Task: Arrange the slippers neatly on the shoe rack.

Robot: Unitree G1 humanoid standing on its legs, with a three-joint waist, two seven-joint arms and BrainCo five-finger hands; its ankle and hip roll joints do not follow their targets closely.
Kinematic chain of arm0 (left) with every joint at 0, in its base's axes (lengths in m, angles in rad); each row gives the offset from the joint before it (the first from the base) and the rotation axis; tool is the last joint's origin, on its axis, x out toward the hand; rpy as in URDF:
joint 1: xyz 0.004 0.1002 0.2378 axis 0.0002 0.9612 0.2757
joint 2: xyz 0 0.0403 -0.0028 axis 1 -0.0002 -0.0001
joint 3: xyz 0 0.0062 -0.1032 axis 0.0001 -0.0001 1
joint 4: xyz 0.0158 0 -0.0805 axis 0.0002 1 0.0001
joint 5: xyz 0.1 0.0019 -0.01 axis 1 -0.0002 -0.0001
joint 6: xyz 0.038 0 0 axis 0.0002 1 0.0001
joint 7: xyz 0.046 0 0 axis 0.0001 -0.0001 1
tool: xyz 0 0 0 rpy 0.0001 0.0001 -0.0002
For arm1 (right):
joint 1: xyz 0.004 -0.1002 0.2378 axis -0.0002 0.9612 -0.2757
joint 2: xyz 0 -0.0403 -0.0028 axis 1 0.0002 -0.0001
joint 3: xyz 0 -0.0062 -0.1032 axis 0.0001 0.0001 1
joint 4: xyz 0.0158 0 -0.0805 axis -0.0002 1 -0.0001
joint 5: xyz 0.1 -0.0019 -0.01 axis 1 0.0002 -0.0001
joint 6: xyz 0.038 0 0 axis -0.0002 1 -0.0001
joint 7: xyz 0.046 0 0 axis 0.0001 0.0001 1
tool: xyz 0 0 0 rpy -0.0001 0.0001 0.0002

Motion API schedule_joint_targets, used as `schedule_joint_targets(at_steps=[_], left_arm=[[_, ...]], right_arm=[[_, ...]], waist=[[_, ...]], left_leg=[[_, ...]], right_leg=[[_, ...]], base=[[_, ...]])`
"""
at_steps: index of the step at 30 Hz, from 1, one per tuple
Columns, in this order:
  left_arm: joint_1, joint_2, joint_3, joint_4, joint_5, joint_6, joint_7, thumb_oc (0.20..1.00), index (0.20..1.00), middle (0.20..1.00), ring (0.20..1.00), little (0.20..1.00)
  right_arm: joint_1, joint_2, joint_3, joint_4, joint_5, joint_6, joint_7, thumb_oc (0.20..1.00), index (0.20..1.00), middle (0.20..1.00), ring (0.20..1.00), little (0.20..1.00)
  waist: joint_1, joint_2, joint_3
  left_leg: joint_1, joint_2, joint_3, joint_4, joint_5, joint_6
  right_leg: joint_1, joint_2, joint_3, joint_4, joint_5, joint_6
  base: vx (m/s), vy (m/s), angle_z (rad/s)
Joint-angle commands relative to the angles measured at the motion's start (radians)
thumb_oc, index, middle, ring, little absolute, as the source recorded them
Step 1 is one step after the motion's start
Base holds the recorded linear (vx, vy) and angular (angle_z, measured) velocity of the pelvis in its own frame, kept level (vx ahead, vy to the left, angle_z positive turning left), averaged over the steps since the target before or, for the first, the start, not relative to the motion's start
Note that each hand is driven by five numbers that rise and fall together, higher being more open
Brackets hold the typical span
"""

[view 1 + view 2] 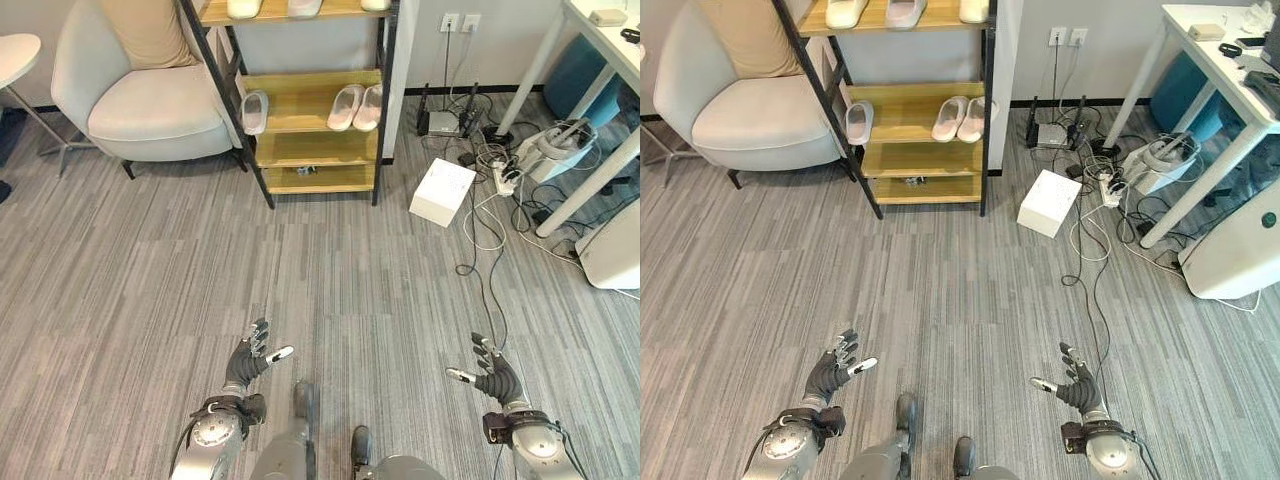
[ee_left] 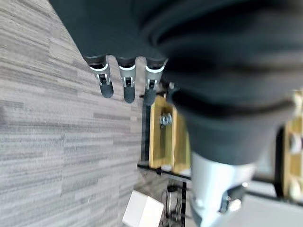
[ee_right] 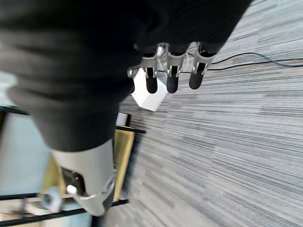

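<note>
The grey plank floor (image 1: 200, 280) spreads between the robot and the far wall. On it, at the left, stands a pale armchair (image 1: 140, 95), and at the right a white bench (image 1: 600, 60) with a tangle of cables and a power strip (image 1: 505, 178) beneath it. Between them, against the wall, is the wooden shoe rack (image 1: 305, 110) with black posts. A white box (image 1: 442, 192) lies on the floor just beside the rack's right foot.

The slippers are already on the rack: a pair of pale slippers (image 1: 357, 107) sits side by side at the right of the middle shelf, a single slipper (image 1: 254, 111) lies at the left end of that shelf, apart from the pair, and more pale slippers (image 1: 868, 12) rest on the top shelf. A small metallic object (image 1: 306, 170) lies on the lowest shelf; what it is cannot be told.

The left hand (image 1: 252, 358) and the right hand (image 1: 492, 373) hover high above the floor, well apart from the rack, fingers relaxed and spread, empty.

The step in hand looks like the approach, or a check of the finished arrangement. If the lone slipper needs a mate or straightening, the next move calls for walking up to the rack first, since neither hand can reach it from here.
</note>
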Motion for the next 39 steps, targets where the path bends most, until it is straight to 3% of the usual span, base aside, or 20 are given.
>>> schedule_joint_targets(at_steps=[1, 3, 5, 7, 8, 10, 12, 14, 16, 17, 21, 24, 26, 29, 31, 32, 34, 36, 38, 39], left_arm=[[0.001, 0.023, 0.040, -0.044, 0.009, -0.037, 0.008, 1.000, 1.000, 1.000, 1.000, 1.000], [0.018, 0.031, 0.045, -0.047, 0.020, -0.034, 0.007, 1.000, 1.000, 1.000, 1.000, 1.000], [0.023, 0.055, 0.040, -0.040, 0.035, -0.029, -0.005, 1.000, 1.000, 1.000, 1.000, 1.000], [0.026, 0.063, 0.040, -0.038, 0.040, -0.029, -0.009, 1.000, 1.000, 1.000, 1.000, 1.000], [0.026, 0.084, 0.037, -0.043, 0.054, -0.025, -0.015, 1.000, 1.000, 1.000, 1.000, 1.000], [0.016, 0.102, 0.034, -0.057, 0.069, -0.024, -0.018, 1.000, 1.000, 1.000, 1.000, 1.000], [0.013, 0.106, 0.033, -0.059, 0.076, -0.025, -0.019, 1.000, 1.000, 1.000, 1.000, 1.000], [0.009, 0.108, 0.033, -0.066, 0.078, -0.026, -0.020, 1.000, 1.000, 1.000, 1.000, 1.000], [0.002, 0.115, 0.032, -0.082, 0.065, -0.033, -0.031, 1.000, 1.000, 1.000, 1.000, 1.000], [0.002, 0.115, 0.031, -0.082, 0.065, -0.033, -0.031, 1.000, 1.000, 1.000, 1.000, 1.000], [-0.017, 0.114, 0.034, -0.097, 0.089, -0.047, -0.033, 1.000, 1.000, 1.000, 1.000, 1.000], [-0.021, 0.112, 0.036, -0.102, 0.094, -0.054, -0.034, 1.000, 1.000, 1.000, 1.000, 1.000], [-0.017, 0.098, 0.031, -0.108, 0.088, -0.055, -0.040, 1.000, 1.000, 1.000, 1.000, 1.000], [-0.016, 0.079, 0.022, -0.100, 0.073, -0.052, -0.041, 1.000, 1.000, 1.000, 1.000, 1.000], [-0.018, 0.063, 0.020, -0.089, 0.036, -0.049, -0.040, 1.000, 1.000, 1.000, 1.000, 1.000], [-0.016, 0.044, 0.022, -0.072, 0.006, -0.049, -0.034, 1.000, 1.000, 1.000, 1.000, 1.000], [-0.017, 0.039, 0.025, -0.069, -0.004, -0.047, -0.026, 1.000, 1.000, 1.000, 1.000, 1.000], [-0.022, 0.034, 0.027, -0.071, 0.000, -0.040, -0.027, 1.000, 1.000, 1.000, 1.000, 1.000], [-0.024, 0.036, 0.027, -0.066, 0.006, -0.039, -0.025, 1.000, 1.000, 1.000, 1.000, 1.000], [-0.024, 0.035, 0.023, -0.066, 0.010, -0.035, -0.020, 1.000, 1.000, 1.000, 1.000, 1.000]], right_arm=[[0.011, -0.009, -0.046, -0.051, 0.006, -0.030, -0.012, 1.000, 1.000, 1.000, 1.000, 1.000], [0.015, 0.002, -0.038, -0.060, -0.010, -0.028, -0.001, 1.000, 1.000, 1.000, 1.000, 1.000], [0.003, 0.013, -0.025, -0.063, -0.016, -0.023, 0.013, 1.000, 1.000, 1.000, 1.000, 1.000], [0.001, 0.017, -0.020, -0.065, -0.014, -0.025, 0.016, 1.000, 1.000, 1.000, 1.000, 1.000], [-0.002, 0.024, -0.011, -0.069, -0.021, -0.022, 0.024, 1.000, 1.000, 1.000, 1.000, 1.000], [-0.013, 0.038, 0.001, -0.061, -0.029, -0.022, 0.024, 1.000, 1.000, 1.000, 1.000, 1.000], [-0.014, 0.042, 0.003, -0.058, -0.031, -0.024, 0.022, 1.000, 1.000, 1.000, 1.000, 1.000], [-0.019, 0.046, 0.004, -0.057, -0.031, -0.024, 0.023, 1.000, 1.000, 1.000, 1.000, 1.000], [-0.031, 0.047, 0.004, -0.056, -0.017, -0.021, 0.027, 1.000, 1.000, 1.000, 1.000, 1.000], [-0.031, 0.046, 0.004, -0.056, -0.017, -0.021, 0.027, 1.000, 1.000, 1.000, 1.000, 1.000], [-0.035, 0.041, 0.000, -0.047, -0.024, -0.019, 0.026, 1.000, 1.000, 1.000, 1.000, 1.000], [-0.032, 0.033, -0.002, -0.057, -0.033, -0.020, 0.031, 1.000, 1.000, 1.000, 1.000, 1.000], [-0.016, 0.034, -0.005, -0.063, -0.027, -0.026, 0.037, 1.000, 1.000, 1.000, 1.000, 1.000], [-0.009, 0.027, -0.013, -0.066, -0.018, -0.029, 0.043, 1.000, 1.000, 1.000, 1.000, 1.000], [-0.004, 0.016, -0.021, -0.073, 0.001, -0.032, 0.049, 1.000, 1.000, 1.000, 1.000, 1.000], [0.001, -0.003, -0.025, -0.074, 0.023, -0.035, 0.053, 1.000, 1.000, 1.000, 1.000, 1.000], [0.003, -0.010, -0.033, -0.074, 0.027, -0.030, 0.050, 1.000, 1.000, 1.000, 1.000, 1.000], [0.013, -0.014, -0.053, -0.070, 0.038, -0.030, 0.043, 1.000, 1.000, 1.000, 1.000, 1.000], [0.016, -0.016, -0.060, -0.067, 0.041, -0.032, 0.039, 1.000, 1.000, 1.000, 1.000, 1.000], [0.015, -0.018, -0.061, -0.062, 0.041, -0.031, 0.035, 1.000, 1.000, 1.000, 1.000, 1.000]], waist=[[0.013, 0.010, -0.020], [0.023, 0.008, -0.042], [0.031, -0.004, -0.057], [0.036, -0.007, -0.061], [0.040, -0.006, -0.061], [0.039, -0.002, -0.042], [0.039, 0.004, -0.035], [0.040, 0.014, -0.026], [0.041, 0.043, -0.006], [0.041, 0.045, -0.005], [0.045, 0.045, 0.005], [0.045, 0.046, 0.004], [0.044, 0.039, -0.020], [0.032, 0.049, -0.032], [0.025, 0.052, -0.039], [0.033, 0.050, -0.039], [0.037, 0.039, -0.025], [0.034, 0.016, -0.013], [0.030, 0.011, -0.013], [0.026, 0.009, -0.011]], left_leg=[[0.097, -0.009, -0.009, -0.018, -0.053, 0.004], [0.125, -0.017, -0.020, -0.018, -0.005, 0.018], [0.169, -0.037, -0.002, -0.006, -0.035, 0.055], [0.177, -0.041, 0.004, 0.007, -0.054, 0.065], [0.203, -0.060, 0.011, 0.026, -0.096, 0.094], [0.245, -0.079, 0.019, 0.035, -0.130, 0.130], [0.265, -0.080, 0.020, 0.026, -0.135, 0.137], [0.293, -0.074, 0.020, 0.012, -0.142, 0.137], [0.335, -0.043, 0.036, -0.001, -0.157, 0.126], [0.337, -0.041, 0.035, -0.002, -0.158, 0.125], [0.366, -0.027, 0.059, 0.012, -0.182, 0.097], [0.383, -0.023, 0.063, 0.021, -0.197, 0.088], [0.434, -0.013, 0.060, 0.024, -0.234, 0.077], [0.444, 0.014, 0.058, 0.049, -0.237, 0.056], [0.431, 0.038, 0.052, 0.123, -0.189, 0.027], [0.382, 0.032, 0.024, 0.303, -0.110, -0.002], [0.309, 0.029, 0.026, 0.417, -0.096, -0.001], [0.242, 0.012, 0.054, 0.347, -0.185, 0.035], [0.224, 0.008, 0.054, 0.291, -0.191, 0.037], [0.205, 0.009, 0.051, 0.226, -0.162, 0.037]], right_leg=[[0.053, -0.027, 0.096, 0.030, -0.134, 0.086], [0.066, -0.047, 0.120, 0.052, -0.138, 0.098], [0.054, -0.081, 0.146, 0.145, -0.131, 0.127], [0.038, -0.089, 0.155, 0.191, -0.123, 0.137], [-0.013, -0.115, 0.157, 0.342, -0.064, 0.168], [-0.142, -0.148, 0.151, 0.618, 0.037, 0.194], [-0.188, -0.156, 0.147, 0.677, 0.049, 0.186], [-0.211, -0.156, 0.128, 0.663, 0.024, 0.172], [-0.227, -0.123, 0.064, 0.421, -0.064, 0.162], [-0.222, -0.120, 0.062, 0.414, -0.061, 0.161], [-0.243, -0.074, 0.083, 0.037, 0.012, 0.198], [-0.256, -0.070, 0.103, 0.019, 0.025, 0.207], [-0.214, -0.072, 0.094, 0.019, 0.047, 0.184], [-0.196, -0.066, 0.081, 0.041, 0.035, 0.165], [-0.170, -0.053, 0.074, 0.060, 0.010, 0.140], [-0.111, -0.032, 0.088, 0.047, -0.024, 0.106], [-0.075, -0.038, 0.082, 0.036, -0.049, 0.089], [-0.033, -0.065, 0.062, 0.031, -0.076, 0.088], [-0.025, -0.074, 0.049, 0.035, -0.089, 0.091], [-0.014, -0.077, 0.038, 0.039, -0.100, 0.086]], base=[[0.38, 0.197, -0.14], [0.54, 0.309, -0.44], [0.60, 0.377, -0.49], [0.35, 0.250, -0.32], [0.28, 0.260, -0.10], [0.29, 0.277, 0.00], [0.15, 0.127, 0.11], [0.18, 0.080, 0.12], [0.27, -0.011, -0.12], [0.19, -0.058, -0.29], [0.24, -0.133, -0.13], [0.22, -0.123, 0.12], [0.50, -0.283, 0.27], [0.36, -0.247, 0.08], [0.51, -0.383, 0.38], [0.56, -0.368, 0.30], [0.36, -0.231, -0.12], [0.26, -0.094, -0.26], [0.20, -0.025, 0.03], [0.41, 0.036, 0.16]])
